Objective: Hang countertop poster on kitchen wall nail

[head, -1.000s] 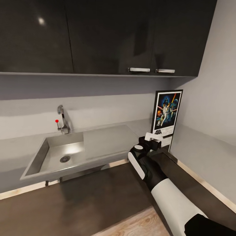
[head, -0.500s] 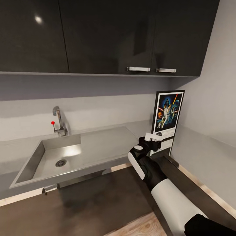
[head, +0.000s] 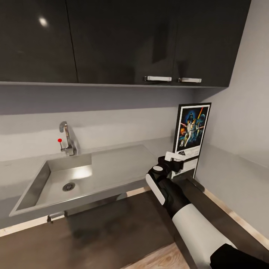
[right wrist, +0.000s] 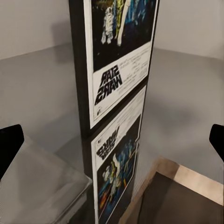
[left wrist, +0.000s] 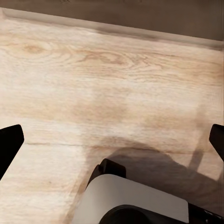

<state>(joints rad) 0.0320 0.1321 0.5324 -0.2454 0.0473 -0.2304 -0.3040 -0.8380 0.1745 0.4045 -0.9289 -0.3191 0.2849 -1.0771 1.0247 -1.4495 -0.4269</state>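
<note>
The poster point(head: 191, 130) stands upright in the corner of the kitchen countertop point(head: 119, 160), clear of the walls. Its black frame, white border and "STAR WARS" lettering are plain in the right wrist view, poster point(right wrist: 119, 70), with its mirror image on the glossy worktop point(right wrist: 42, 107) below. My right gripper point(head: 175, 158) hovers just in front of the poster's lower part, open point(right wrist: 112, 142), fingers wide apart and holding nothing. My left gripper point(left wrist: 112, 140) is open too, hanging over the pale wood floor point(left wrist: 93, 70). The wall nails are out of view.
A built-in sink point(head: 30, 186) with a faucet point(head: 67, 138) lies left of the poster. Dark upper cabinets point(head: 123, 41) hang above the worktop. The light grey right wall point(head: 239, 112) is close behind the poster. Dark lower cabinet fronts point(head: 112, 224) stand below.
The head camera has shifted, so the sink sits further left in the picture. The right gripper keeps its place in front of the poster, which has not moved.
</note>
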